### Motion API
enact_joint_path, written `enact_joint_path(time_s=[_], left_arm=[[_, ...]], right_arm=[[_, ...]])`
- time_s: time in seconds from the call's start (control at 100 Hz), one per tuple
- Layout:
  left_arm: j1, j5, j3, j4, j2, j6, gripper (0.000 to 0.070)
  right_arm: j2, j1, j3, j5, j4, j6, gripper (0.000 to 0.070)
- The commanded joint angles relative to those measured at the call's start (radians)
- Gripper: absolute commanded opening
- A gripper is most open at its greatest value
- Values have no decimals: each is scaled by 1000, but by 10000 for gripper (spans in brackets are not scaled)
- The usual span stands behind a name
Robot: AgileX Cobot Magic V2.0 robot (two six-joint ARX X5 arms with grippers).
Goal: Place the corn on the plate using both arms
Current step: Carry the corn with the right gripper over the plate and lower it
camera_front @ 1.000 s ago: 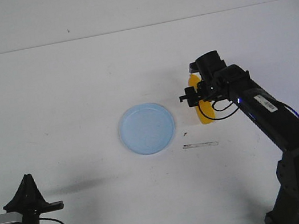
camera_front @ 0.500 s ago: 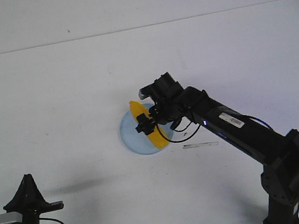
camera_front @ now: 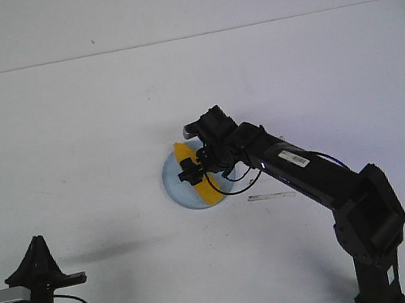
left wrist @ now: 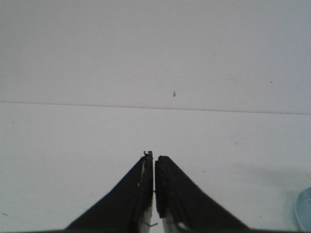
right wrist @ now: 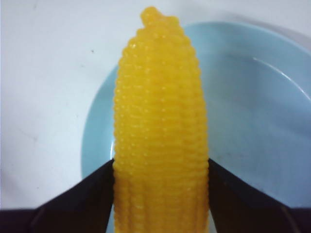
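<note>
My right gripper (camera_front: 197, 171) is shut on the bright yellow corn (camera_front: 191, 171) and holds it over the middle of the pale blue plate (camera_front: 172, 182). In the right wrist view the corn (right wrist: 160, 121) fills the gap between the black fingers (right wrist: 77, 204), its pointed end away from the wrist, and the plate (right wrist: 252, 126) lies under it. I cannot tell whether the corn touches the plate. My left gripper (camera_front: 39, 255) sits at the near left corner, far from the plate. In the left wrist view it (left wrist: 154, 159) is shut and empty, with a sliver of the plate (left wrist: 305, 213) at the edge.
A thin grey strip (camera_front: 271, 197) lies on the white table just right of the plate, under the right arm. The table's far edge (camera_front: 182, 38) meets a white wall. The right arm stretches diagonally from the near right corner.
My right arm has carried the corn leftward from the table right of the plate to over the plate, then a little further left. The left arm has not moved.
</note>
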Motion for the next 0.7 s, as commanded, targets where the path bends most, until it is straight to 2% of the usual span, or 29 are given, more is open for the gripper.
enact_joint_path(time_s=[0.0,0.06,0.19,0.51,0.6,0.69], left_arm=[[3,-3,6,9,-2,13,1],[3,-3,6,9,-2,13,1],[3,-3,6,9,-2,13,1],[3,-3,6,9,-2,13,1],[3,-3,6,9,-2,13,1],[3,-3,6,9,-2,13,1]], right_arm=[[27,4,13,4,8,13,354],[27,0,13,7,8,19,362],[27,-5,13,33,3,18,451],[15,-7,24,35,-2,17,452],[-3,-8,45,62,-12,-6,451],[-37,-15,57,145,-21,-39,451]])
